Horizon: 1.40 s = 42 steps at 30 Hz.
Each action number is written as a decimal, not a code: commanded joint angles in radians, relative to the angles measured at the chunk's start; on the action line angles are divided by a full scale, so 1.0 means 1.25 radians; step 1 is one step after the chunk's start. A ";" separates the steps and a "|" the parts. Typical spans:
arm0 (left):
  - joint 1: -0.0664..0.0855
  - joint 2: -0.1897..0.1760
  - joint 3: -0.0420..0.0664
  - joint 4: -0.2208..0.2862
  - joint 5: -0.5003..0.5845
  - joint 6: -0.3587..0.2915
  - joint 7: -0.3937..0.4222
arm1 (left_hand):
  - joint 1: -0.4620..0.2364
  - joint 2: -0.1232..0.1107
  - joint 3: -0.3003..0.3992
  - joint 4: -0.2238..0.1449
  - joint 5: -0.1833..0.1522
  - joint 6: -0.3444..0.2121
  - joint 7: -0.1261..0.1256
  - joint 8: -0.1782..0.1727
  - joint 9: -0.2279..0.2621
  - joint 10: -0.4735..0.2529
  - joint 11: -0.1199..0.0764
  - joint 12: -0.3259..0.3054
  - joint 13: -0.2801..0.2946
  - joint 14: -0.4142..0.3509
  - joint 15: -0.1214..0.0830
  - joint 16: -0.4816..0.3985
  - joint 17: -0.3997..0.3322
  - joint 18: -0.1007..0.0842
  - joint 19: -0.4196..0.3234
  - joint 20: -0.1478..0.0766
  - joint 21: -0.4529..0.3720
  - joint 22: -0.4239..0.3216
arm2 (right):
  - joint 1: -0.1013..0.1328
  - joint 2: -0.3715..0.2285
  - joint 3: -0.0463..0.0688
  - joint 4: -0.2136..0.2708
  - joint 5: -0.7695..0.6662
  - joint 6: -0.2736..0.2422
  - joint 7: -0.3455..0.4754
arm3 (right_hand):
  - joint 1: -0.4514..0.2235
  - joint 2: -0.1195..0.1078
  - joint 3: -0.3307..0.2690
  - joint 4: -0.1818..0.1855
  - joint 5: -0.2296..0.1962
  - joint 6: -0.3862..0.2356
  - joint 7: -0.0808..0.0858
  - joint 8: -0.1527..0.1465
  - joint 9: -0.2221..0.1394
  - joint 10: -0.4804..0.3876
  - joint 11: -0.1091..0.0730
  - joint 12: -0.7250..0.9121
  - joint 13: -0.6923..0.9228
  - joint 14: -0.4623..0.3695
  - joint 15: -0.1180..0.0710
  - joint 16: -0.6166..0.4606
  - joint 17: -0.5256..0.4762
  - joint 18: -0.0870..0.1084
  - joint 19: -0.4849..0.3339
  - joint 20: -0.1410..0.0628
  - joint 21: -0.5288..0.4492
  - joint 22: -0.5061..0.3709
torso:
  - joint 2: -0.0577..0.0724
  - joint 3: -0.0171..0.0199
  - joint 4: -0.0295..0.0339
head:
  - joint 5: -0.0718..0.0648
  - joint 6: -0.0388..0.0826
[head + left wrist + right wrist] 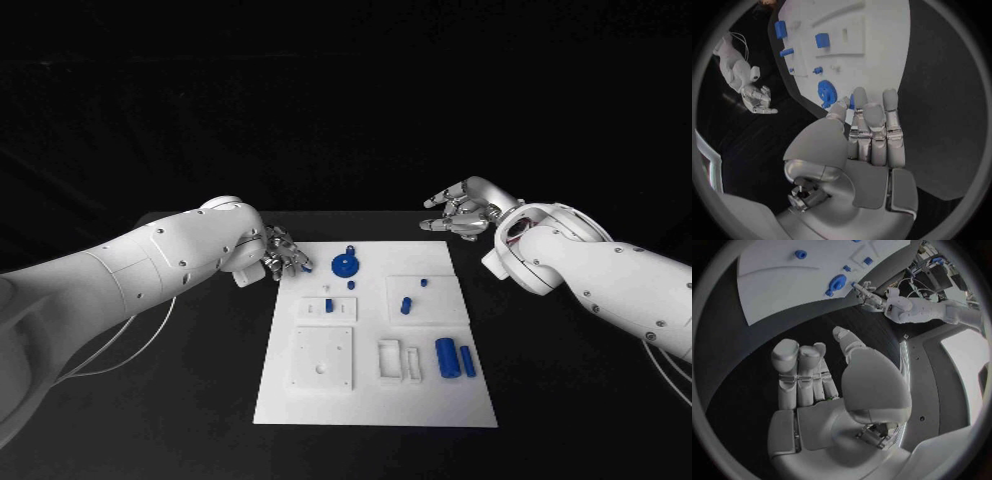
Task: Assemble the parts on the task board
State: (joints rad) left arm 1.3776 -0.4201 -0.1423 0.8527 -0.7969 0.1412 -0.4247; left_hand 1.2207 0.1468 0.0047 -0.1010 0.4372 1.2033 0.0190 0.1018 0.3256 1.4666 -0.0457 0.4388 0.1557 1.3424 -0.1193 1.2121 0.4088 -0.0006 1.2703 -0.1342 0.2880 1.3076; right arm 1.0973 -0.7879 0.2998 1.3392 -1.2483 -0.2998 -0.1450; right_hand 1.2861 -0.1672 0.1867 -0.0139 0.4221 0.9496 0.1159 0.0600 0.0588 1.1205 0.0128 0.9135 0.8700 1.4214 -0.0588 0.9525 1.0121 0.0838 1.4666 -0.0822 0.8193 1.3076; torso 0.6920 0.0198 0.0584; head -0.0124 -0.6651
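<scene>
The left hand [278,252] hovers holding a small blue piece, fingers loosely extended, just beside the blue gear [346,265] on the task board [378,400]. The right hand [464,208] hangs apart over the surface [577,400], fingers apart, holding nothing.

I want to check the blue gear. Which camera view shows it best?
The head view: the blue gear lies unobstructed near the task board's far edge. The left wrist view shows it partly behind the left hand; the right wrist view shows it small.

left robot hand [870,132] has its fingers side by side, stretched toward the edge of the white task board [873,60], fingertips right by a blue gear [826,92]. a small blue piece in its grip. more blue parts [822,40] sit further across the board. the right robot hand [757,99] hangs over the black surface [948,110], off the board.
</scene>
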 commanded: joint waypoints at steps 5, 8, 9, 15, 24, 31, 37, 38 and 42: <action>0.005 -0.071 0.000 0.130 0.082 -0.096 -0.030 | -0.046 -0.010 0.089 -0.081 0.029 0.027 -0.014 0.061 0.087 0.038 -0.009 0.022 0.004 0.009 -0.006 0.007 0.007 0.000 0.000 -0.007 0.011 0.016 | 0.000 -0.007 0.000 0.002 -0.001 0.012 0.003 | -0.003 -0.001 0.000 -0.002 0.009 -0.003 0.002 -0.001 0.001 0.000 -0.005 0.002 -0.001 0.002 -0.005 -0.002 0.001 0.010 0.029 -0.002 0.000 0.080 | -0.008 -0.0003 0.0022 | 0.003 -0.007; 0.006 -0.105 0.000 0.193 0.090 -0.125 -0.040 | -0.061 -0.016 0.096 -0.089 0.057 0.040 -0.019 0.063 0.087 0.038 -0.012 0.043 0.012 0.014 -0.009 0.014 0.013 0.000 0.003 -0.009 0.016 0.016 | 0.000 -0.011 0.000 0.005 -0.001 0.013 0.002 | -0.003 -0.001 0.000 -0.002 0.009 -0.003 0.002 -0.001 0.001 0.000 -0.005 0.002 -0.001 0.002 -0.005 -0.002 0.001 0.010 0.029 -0.002 0.000 0.080 | -0.011 -0.0008 0.0040 | 0.005 -0.011; 0.006 -0.114 -0.001 0.210 0.092 -0.134 -0.042 | -0.065 -0.016 0.097 -0.090 0.062 0.045 -0.020 0.063 0.088 0.038 -0.014 0.049 0.015 0.017 -0.010 0.016 0.015 0.000 0.004 -0.009 0.017 0.016 | 0.000 -0.011 0.000 0.006 -0.001 0.013 0.001 | -0.003 -0.001 0.000 -0.002 0.009 -0.003 0.002 -0.001 0.001 0.000 -0.005 0.002 -0.001 0.002 -0.005 -0.002 0.001 0.010 0.029 -0.002 0.000 0.080 | -0.011 -0.0010 0.0046 | 0.005 -0.012; 0.007 -0.169 -0.009 0.322 0.089 -0.193 -0.059 | -0.103 -0.025 0.113 -0.112 0.126 0.087 -0.033 0.060 0.116 0.038 -0.022 0.098 0.042 0.028 -0.015 0.033 0.036 0.000 0.011 -0.014 0.030 0.017 | 0.000 -0.015 0.001 0.009 -0.001 0.015 0.000 | -0.004 -0.001 0.001 -0.003 0.012 -0.003 0.002 -0.001 0.001 -0.001 -0.005 0.001 -0.001 0.002 -0.005 -0.002 0.001 0.010 0.028 -0.002 -0.001 0.080 | -0.016 -0.0030 0.0064 | 0.007 -0.017; 0.007 -0.203 -0.037 0.411 0.019 -0.265 -0.068 | -0.130 -0.021 0.127 -0.139 0.149 0.106 -0.038 0.025 0.198 0.039 -0.026 0.123 0.065 0.038 -0.019 0.047 0.079 0.000 0.011 -0.018 0.057 0.016 | 0.000 -0.015 0.001 0.011 -0.001 0.016 0.000 | -0.004 -0.001 0.002 -0.003 0.014 -0.003 0.002 -0.001 0.001 -0.001 -0.005 0.001 -0.001 0.002 -0.005 -0.002 0.002 0.010 0.028 -0.002 -0.001 0.080 | -0.015 -0.0016 0.0055 | 0.014 -0.019; 0.007 -0.205 -0.062 0.438 -0.042 -0.303 -0.078 | -0.131 -0.022 0.129 -0.139 0.149 0.109 -0.038 0.019 0.210 0.040 -0.027 0.126 0.068 0.041 -0.020 0.049 0.086 0.000 0.010 -0.019 0.065 0.016 | 0.000 -0.015 0.001 0.011 -0.001 0.017 0.000 | -0.005 -0.001 0.002 -0.003 0.016 -0.002 0.002 0.000 0.001 -0.001 -0.005 0.001 -0.001 0.002 -0.005 -0.001 0.002 0.010 0.028 -0.002 0.000 0.080 | -0.013 -0.0008 0.0042 | 0.016 -0.020; 0.006 -0.202 -0.073 0.446 -0.080 -0.311 -0.082 | -0.131 -0.022 0.129 -0.139 0.149 0.110 -0.038 0.018 0.213 0.040 -0.027 0.127 0.068 0.042 -0.020 0.049 0.085 0.000 0.010 -0.019 0.067 0.016 | 0.000 -0.015 0.001 0.012 -0.001 0.018 0.000 | -0.005 -0.001 0.002 -0.003 0.016 -0.002 0.002 0.000 0.001 -0.001 -0.005 0.001 -0.001 0.002 -0.005 -0.001 0.002 0.010 0.028 -0.002 0.000 0.080 | -0.013 -0.0008 0.0043 | 0.015 -0.021; 0.006 -0.200 -0.074 0.447 -0.087 -0.311 -0.083 | -0.131 -0.022 0.129 -0.139 0.149 0.110 -0.038 0.018 0.213 0.040 -0.027 0.127 0.068 0.042 -0.020 0.049 0.085 0.000 0.010 -0.019 0.067 0.016 | -0.001 -0.016 0.001 0.012 -0.001 0.018 0.000 | -0.005 -0.001 0.002 -0.003 0.016 -0.002 0.002 0.000 0.001 -0.001 -0.005 0.001 -0.001 0.002 -0.005 -0.001 0.002 0.010 0.028 -0.002 0.000 0.080 | -0.013 -0.0010 0.0046 | 0.014 -0.022; 0.004 -0.196 -0.077 0.448 -0.105 -0.311 -0.085 | -0.131 -0.022 0.129 -0.139 0.148 0.110 -0.038 0.017 0.214 0.040 -0.027 0.127 0.068 0.042 -0.020 0.048 0.084 0.000 0.010 -0.019 0.068 0.016 | -0.001 -0.016 0.001 0.012 -0.001 0.018 0.000 | -0.005 -0.001 0.002 -0.003 0.016 -0.002 0.002 0.000 0.001 -0.001 -0.005 0.001 -0.001 0.002 -0.005 -0.001 0.002 0.010 0.028 -0.002 0.000 0.080 | -0.013 -0.0011 0.0046 | 0.015 -0.022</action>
State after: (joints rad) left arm 1.3826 -0.6677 -0.2386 1.4087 -0.8751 -0.2236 -0.5248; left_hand 1.0521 0.1102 0.1075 -0.2148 0.6204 1.2346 0.0461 0.1246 0.5654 1.4692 -0.0664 0.5932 0.2394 1.3779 -0.1305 1.2700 0.5144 -0.0007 1.2827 -0.1541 0.3692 1.3080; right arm 1.0970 -0.8072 0.2999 1.3529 -1.2481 -0.2900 -0.1474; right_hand 1.2861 -0.1672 0.1867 -0.0139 0.4396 0.9496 0.1159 0.0600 0.0588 1.1205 0.0128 0.9135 0.8700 1.4213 -0.0588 0.9525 1.0138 0.0838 1.4666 -0.0822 0.8193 1.3074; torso 0.6752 0.0184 0.0639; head 0.0060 -0.6923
